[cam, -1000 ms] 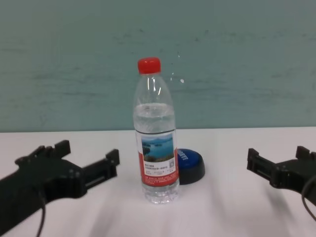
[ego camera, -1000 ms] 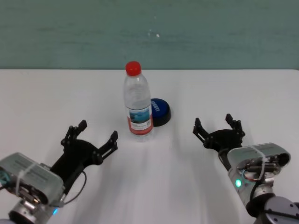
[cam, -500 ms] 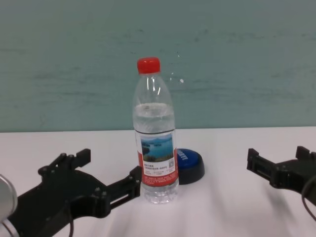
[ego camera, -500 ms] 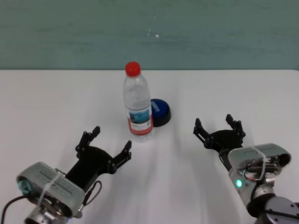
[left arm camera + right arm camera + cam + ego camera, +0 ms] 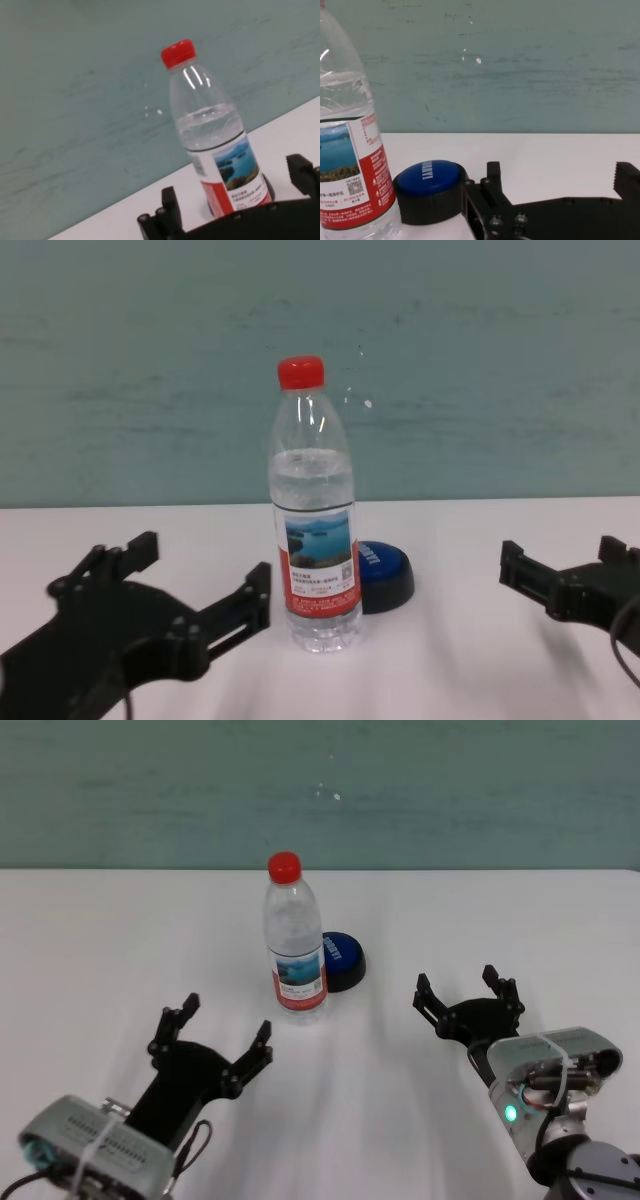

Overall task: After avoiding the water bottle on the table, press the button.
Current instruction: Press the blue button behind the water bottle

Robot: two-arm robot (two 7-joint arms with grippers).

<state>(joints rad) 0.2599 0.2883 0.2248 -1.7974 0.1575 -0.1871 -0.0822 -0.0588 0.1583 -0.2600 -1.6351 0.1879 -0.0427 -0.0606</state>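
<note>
Starting on the left: the left pincer (image 5: 212, 1047) sits low over the white worktop (image 5: 90, 940), spread wide with nothing in it, fingers aimed up toward the bottle and stopping just short of it. It's all black, blocky plastic or metal with little notched tips, so hard edges that wouldn't be kind to a thin bottle wall.

Middle of the worktop is the water bottle (image 5: 295, 945), upright, clear thin plastic with a ribbed red screw cap, a glossy lake-photo label and a red band low down. Water looks to come up to about the shoulder, so I'd guess it has some weight but is still tall, narrow and easy to tip with a sideways knock. The smooth wall would probably flex if squeezed; if anyone had to grab it, the labelled waist is the spot.

Right behind it, on its right side and nearly touching from where I stand, is the button (image 5: 340, 958): a low, smooth blue dome with white lettering on a squat black base. Looks rigid and stable, so just push straight down on the crown.

Far right, the right pincer (image 5: 468, 995) is parked well apart from both, gaping open and empty too.
</note>
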